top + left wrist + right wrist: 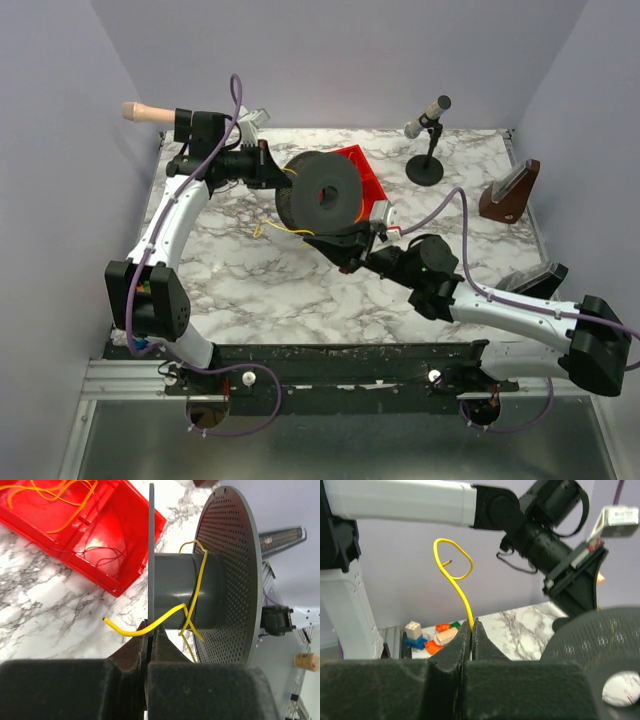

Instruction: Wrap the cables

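A grey spool (320,190) with perforated flanges hangs above the marble table. My left gripper (151,630) is shut on the edge of its thin flange (151,555). One yellow cable (131,630) loops loosely around the spool's hub (175,590), and its free end pokes out to the left past my left fingertips. My right gripper (471,623) is shut on a yellow cable (456,582) that curls upward in a loop; this gripper (318,240) sits just in front of the spool. More orange-yellow cables (55,495) lie in a red bin (115,555).
The red bin (368,172) stands behind the spool. A microphone on a stand (428,140) and a brown wedge-shaped holder (510,192) occupy the back right. Toy bricks (432,632) lie at the table's edge in the right wrist view.
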Motion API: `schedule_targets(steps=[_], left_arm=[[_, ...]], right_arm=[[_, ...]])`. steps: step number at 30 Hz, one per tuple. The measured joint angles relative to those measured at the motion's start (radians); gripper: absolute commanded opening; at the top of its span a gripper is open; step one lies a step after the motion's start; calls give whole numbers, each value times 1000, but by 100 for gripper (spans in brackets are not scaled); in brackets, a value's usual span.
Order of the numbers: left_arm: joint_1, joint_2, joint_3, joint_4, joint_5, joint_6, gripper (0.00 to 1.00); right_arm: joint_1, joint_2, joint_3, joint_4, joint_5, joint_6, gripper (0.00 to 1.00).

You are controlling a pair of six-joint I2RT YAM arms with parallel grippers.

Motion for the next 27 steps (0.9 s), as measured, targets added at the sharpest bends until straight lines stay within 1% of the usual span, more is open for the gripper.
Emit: schedule_targets(steps=[8,12,15,19,27], left_arm=[[98,-61,-15,142,1,-102,0],[116,-101,-24,200,3,-138,0],[123,-128,-24,224,4,-148,0],[130,-152,-24,229,12,-147,0],[140,-154,-49,225,20,-143,0]], right_arm=[[0,-122,-112,-129,43,0,1],[-5,-159,-153,-190,88,0,1],[-33,-193,-189,-229,109,13,1],[-112,-229,-231,-252,124,54,1],[-309,-278,-307,-274,122,161,1]])
